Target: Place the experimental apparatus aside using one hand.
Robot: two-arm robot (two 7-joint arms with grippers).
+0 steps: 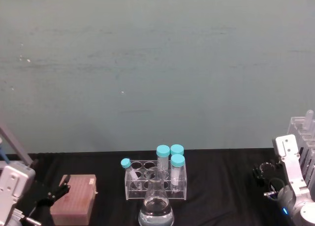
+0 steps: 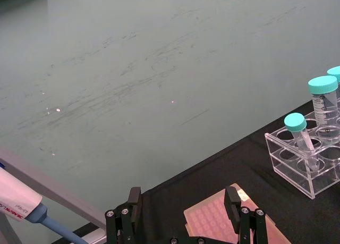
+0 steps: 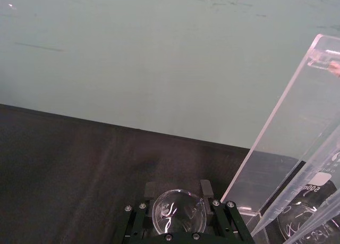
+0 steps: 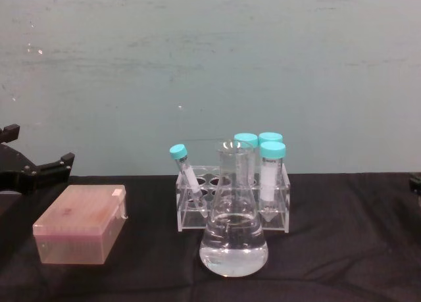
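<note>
Small beaker [image 3: 178, 211] sits between the fingers of my right pincer [image 3: 178, 186], one finger [image 3: 150, 193] on each side and tight against the glass, so it is held. In the head view that is at the right edge, low in the frame, on the black tabletop [image 4: 342, 249]. Tall acrylic stand [image 1: 301, 132] is just beside the beaker, further right, upright, cut off by the frame's right edge. It's the nearest obstacle to that pincer. Behind the stand's clear panel is another glass vessel with a printed scale [image 3: 307, 209]; can't tell which kind. Conical flask [image 4: 233, 243] with clear liquid is bottom centre of the chest view, well apart from the right pincer. Directly behind it is a clear tube rack [image 1: 134, 187] holding four teal-capped tubes [image 4: 271, 174]; the left one leans. Pink tip box [image 4: 82, 223] is lower left, apart from the rack. My left pincer [image 2: 182, 193] is at the lower left edge of the head view, next to the tip box, fingers spread wide, holding nothing.
</note>
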